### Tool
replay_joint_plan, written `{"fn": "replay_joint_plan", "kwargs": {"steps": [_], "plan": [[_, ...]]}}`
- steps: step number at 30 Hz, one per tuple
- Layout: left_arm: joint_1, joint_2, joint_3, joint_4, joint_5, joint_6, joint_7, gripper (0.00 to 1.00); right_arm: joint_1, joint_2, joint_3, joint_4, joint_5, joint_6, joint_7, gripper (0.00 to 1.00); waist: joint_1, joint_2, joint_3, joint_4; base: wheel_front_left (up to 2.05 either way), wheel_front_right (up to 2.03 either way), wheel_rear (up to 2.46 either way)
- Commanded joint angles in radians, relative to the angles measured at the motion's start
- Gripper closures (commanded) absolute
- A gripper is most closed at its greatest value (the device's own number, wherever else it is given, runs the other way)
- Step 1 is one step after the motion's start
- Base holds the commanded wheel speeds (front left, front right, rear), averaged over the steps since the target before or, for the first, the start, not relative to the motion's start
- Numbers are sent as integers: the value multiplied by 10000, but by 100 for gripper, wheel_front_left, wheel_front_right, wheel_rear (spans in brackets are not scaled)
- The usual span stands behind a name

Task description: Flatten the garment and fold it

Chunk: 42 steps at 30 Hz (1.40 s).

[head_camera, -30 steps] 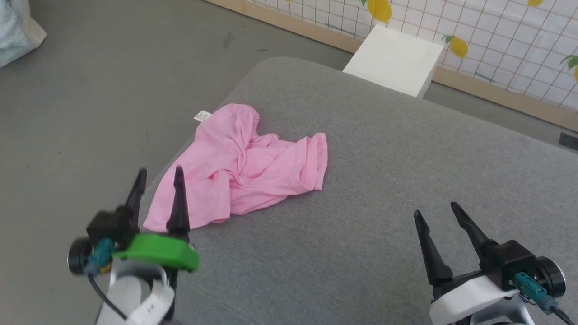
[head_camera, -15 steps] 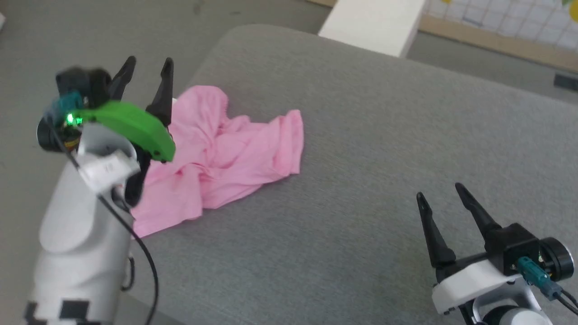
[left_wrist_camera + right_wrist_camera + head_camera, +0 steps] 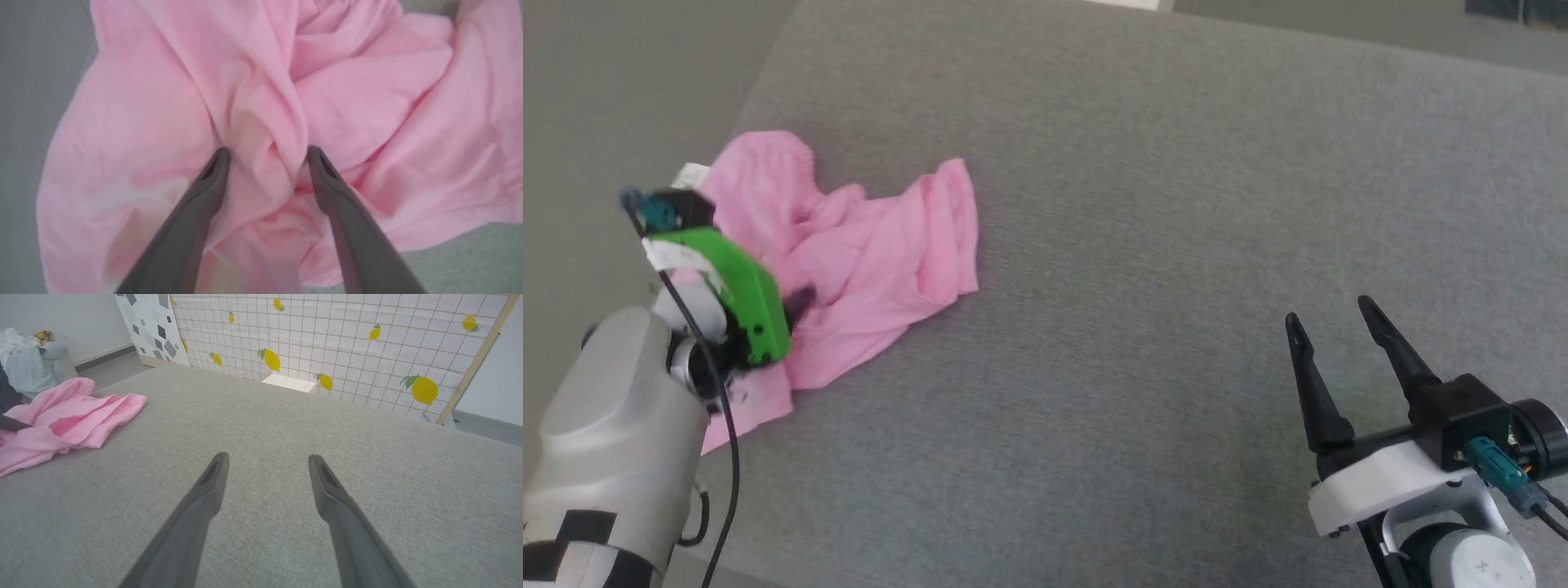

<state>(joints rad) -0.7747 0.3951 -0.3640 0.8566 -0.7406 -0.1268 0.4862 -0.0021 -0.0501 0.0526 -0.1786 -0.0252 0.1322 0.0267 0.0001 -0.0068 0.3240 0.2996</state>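
Grey cushion (image 3: 1143, 204) – garment (image 3: 882, 261) crumpled near its left edge, unflattened. Left hand (image 3: 267, 152) – wide open, tips astride central fold, gripping nothing. Right hand (image 3: 1327, 310) open, empty, well apart. Step: first grasp. Next: close on fold, lift, spread.

Grey forearm (image 3: 621, 400), green wrist cover (image 3: 739, 294), black right pincer (image 3: 1327, 310).

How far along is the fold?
Done: nothing; the garment lies crumpled near the left edge of the grey cushion. In hand: the left hand is open, its fingers straddling a ridge of cloth, not yet closed. The right hand is open over bare cushion, apart from the garment. Left: grip, flatten, fold.
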Motion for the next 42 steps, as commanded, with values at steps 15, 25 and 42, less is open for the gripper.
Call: {"fn": "replay_joint_plan", "kwargs": {"steps": [15,25,42], "plan": [[-126,-476,-415,1798,-994,-38,276,100,-165,-1,-160,81,289,-15,86,0,-1,68,-13,-247,0,0,0],[-1546,199,-807,1607,503,337,-3741,100,97,-1,-154,454,766,-15,-252,0,-1,68,-1248,-19,0,0,0],[-2530,52,-933,100,1526,607,-7379,100,525,-1,-455,949,1344,-15,-840,0,-1,68,-2922,-1796,0,0,0]]}}
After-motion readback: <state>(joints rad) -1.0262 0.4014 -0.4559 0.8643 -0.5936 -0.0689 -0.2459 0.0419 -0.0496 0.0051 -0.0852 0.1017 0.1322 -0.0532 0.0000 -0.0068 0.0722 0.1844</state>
